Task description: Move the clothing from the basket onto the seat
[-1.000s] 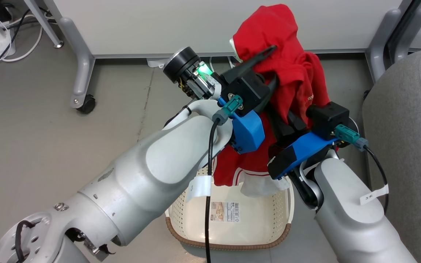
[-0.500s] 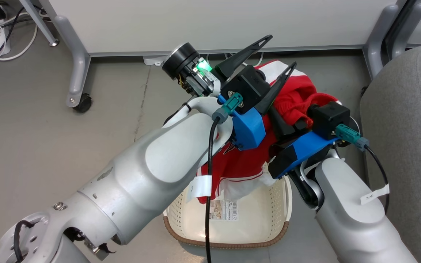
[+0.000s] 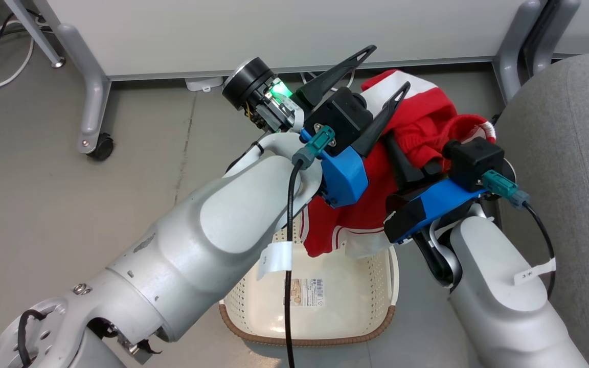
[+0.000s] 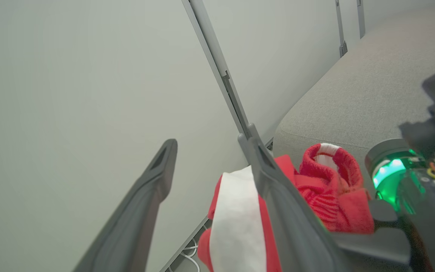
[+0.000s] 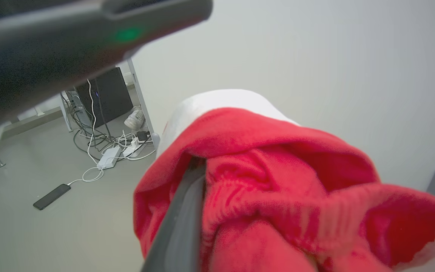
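The right gripper's fingertips are buried in the clothing, which they clamp. The right wrist view shows one finger under red folds (its partner is hidden). The left gripper is spread wide and empty, with the garment at its 4 o'clock. The fabric hangs over the far end of the basket. The seat lies at 3 o'clock, cut off by the frame.

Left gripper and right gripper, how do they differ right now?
The left gripper is open and holds nothing; the right gripper is shut on the clothing. The left gripper's fingers show whole; the right gripper's are mostly hidden in red folds. Both have long dark fingers.
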Robot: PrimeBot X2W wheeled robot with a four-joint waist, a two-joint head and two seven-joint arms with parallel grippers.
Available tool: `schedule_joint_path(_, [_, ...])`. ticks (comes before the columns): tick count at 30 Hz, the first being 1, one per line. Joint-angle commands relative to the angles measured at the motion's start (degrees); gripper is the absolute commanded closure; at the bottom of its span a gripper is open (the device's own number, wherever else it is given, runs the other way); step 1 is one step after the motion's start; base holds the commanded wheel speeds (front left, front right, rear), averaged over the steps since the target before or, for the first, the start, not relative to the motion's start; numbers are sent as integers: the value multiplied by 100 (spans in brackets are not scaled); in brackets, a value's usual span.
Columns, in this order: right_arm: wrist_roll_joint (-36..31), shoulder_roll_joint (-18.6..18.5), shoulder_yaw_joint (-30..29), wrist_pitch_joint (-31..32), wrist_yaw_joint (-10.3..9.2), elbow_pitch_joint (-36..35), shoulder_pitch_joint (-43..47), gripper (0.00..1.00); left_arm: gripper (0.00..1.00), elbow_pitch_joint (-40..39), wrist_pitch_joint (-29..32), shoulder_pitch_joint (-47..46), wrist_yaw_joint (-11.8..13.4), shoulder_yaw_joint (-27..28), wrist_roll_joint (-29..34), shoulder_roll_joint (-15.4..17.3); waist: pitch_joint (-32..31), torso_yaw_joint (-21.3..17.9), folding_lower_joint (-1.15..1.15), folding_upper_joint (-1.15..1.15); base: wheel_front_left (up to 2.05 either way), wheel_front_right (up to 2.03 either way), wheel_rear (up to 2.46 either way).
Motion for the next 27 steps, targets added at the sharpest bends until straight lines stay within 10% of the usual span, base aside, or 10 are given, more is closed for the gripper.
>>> schedule_joint_path(1, [-97,-14,-77,-7,3,-94,50,100,0,14,-26,88,-39,44,0,-1,36,-55,0,0,0,0,0])
schedule_joint_path(27, [-1102,-10,-1464,-6,2,-1390,940,100,0,36,-22,494,-301,377,90,30,295,-1606,0,0,0,0,0])
